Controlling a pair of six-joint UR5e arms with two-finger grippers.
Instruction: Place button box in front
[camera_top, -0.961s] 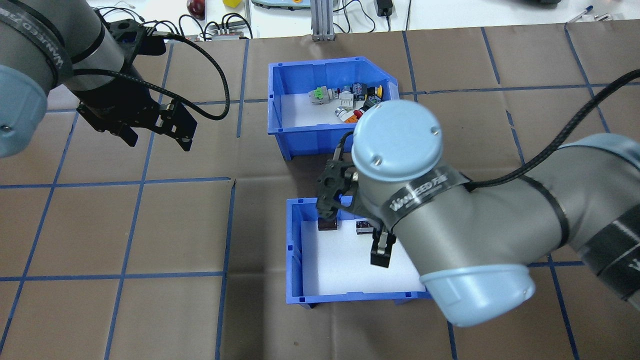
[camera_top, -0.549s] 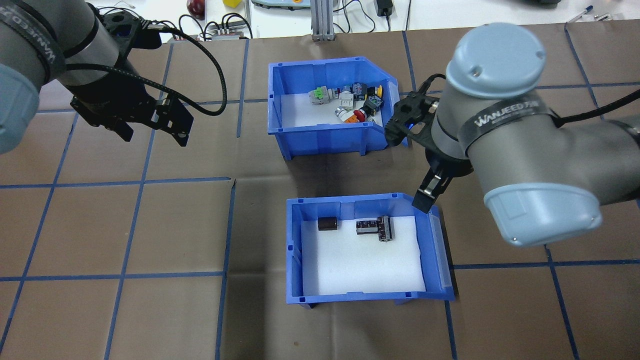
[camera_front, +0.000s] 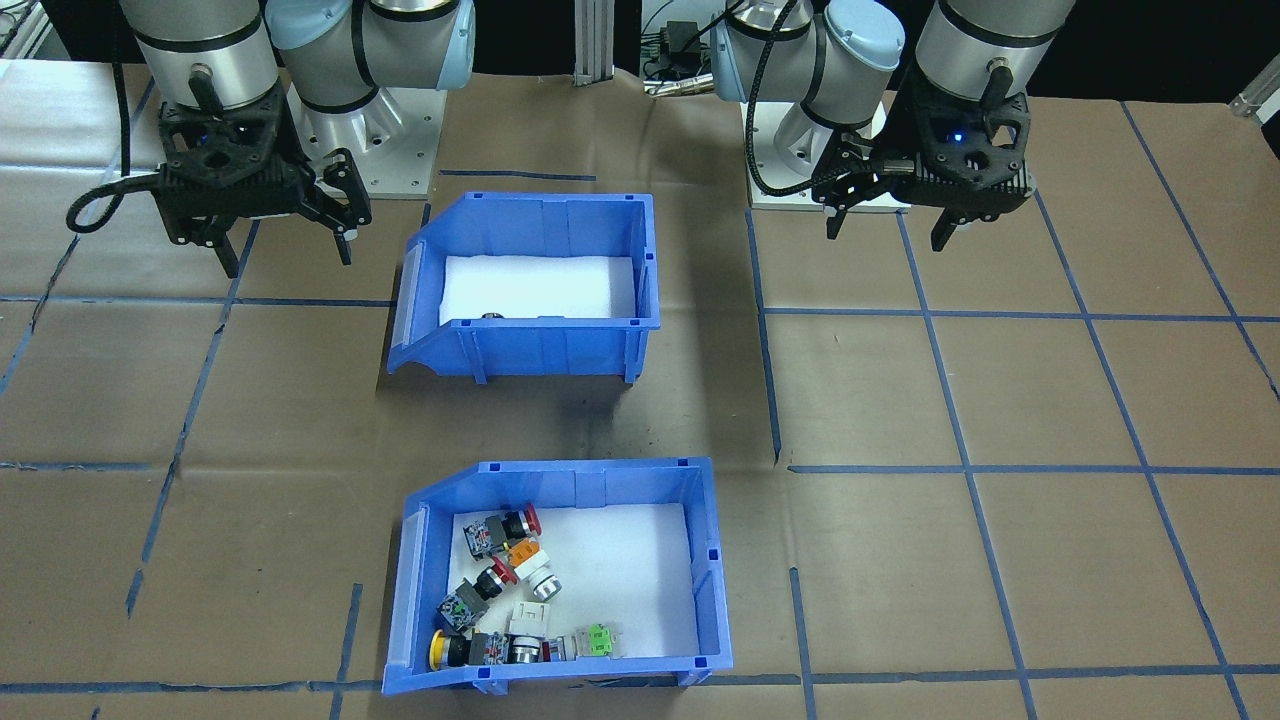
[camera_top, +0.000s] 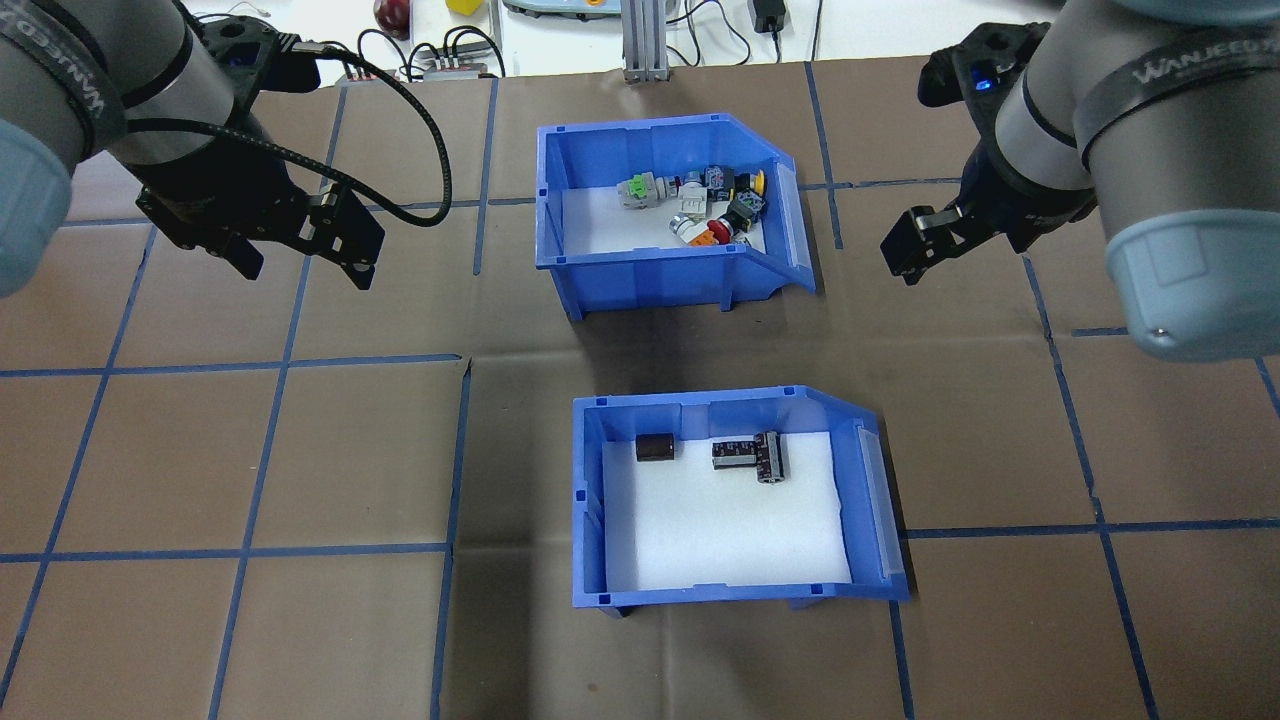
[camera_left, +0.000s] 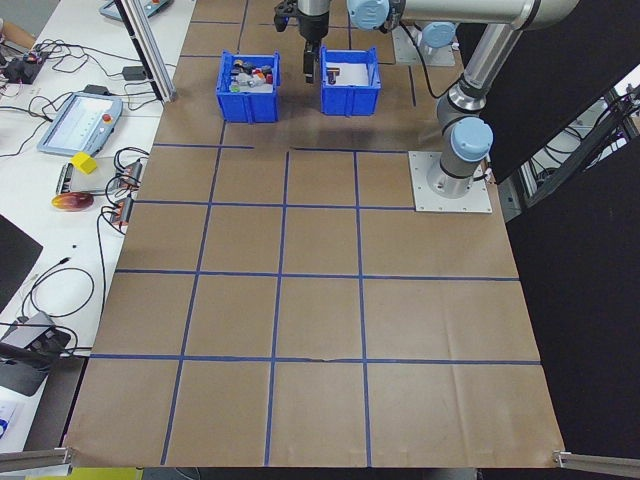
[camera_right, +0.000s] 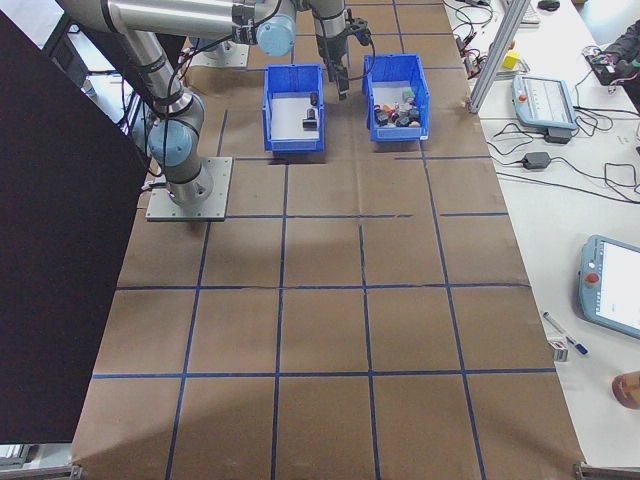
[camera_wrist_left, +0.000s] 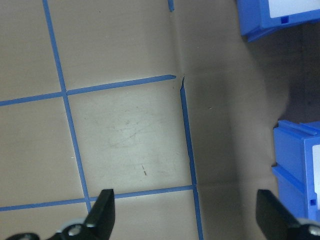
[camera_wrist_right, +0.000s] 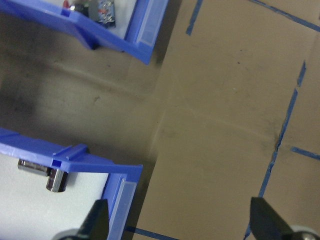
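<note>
The button box (camera_top: 668, 215) is seen resting on the brown paper-covered table (camera_top: 300, 450), on the far side from the robot, with its sloped cut-out side turned toward the right arm. Its white foam liner is partly covered by push-button switches (camera_top: 700, 200) with red, yellow, orange and green heads, which are gathered in the corner beside the cut-out. A second blue bin (camera_top: 735, 495) is set just nearer the robot than the button box, apart from it, with a strip of bare paper between the two; dark cylinders (camera_top: 750, 455) are held in it along the wall facing the button box.

The left gripper (camera_top: 305, 262) is held above the table well to the left of the button box, its fingers spread wide and nothing between them. The right gripper (camera_front: 290, 240) is held to the right of the button box, clear of both bins, also spread apart and empty.

"WANJEED" is printed in white on the black band around each arm's wrist joint; the letters after it cannot be read. No writing can be made out on either bin
</note>
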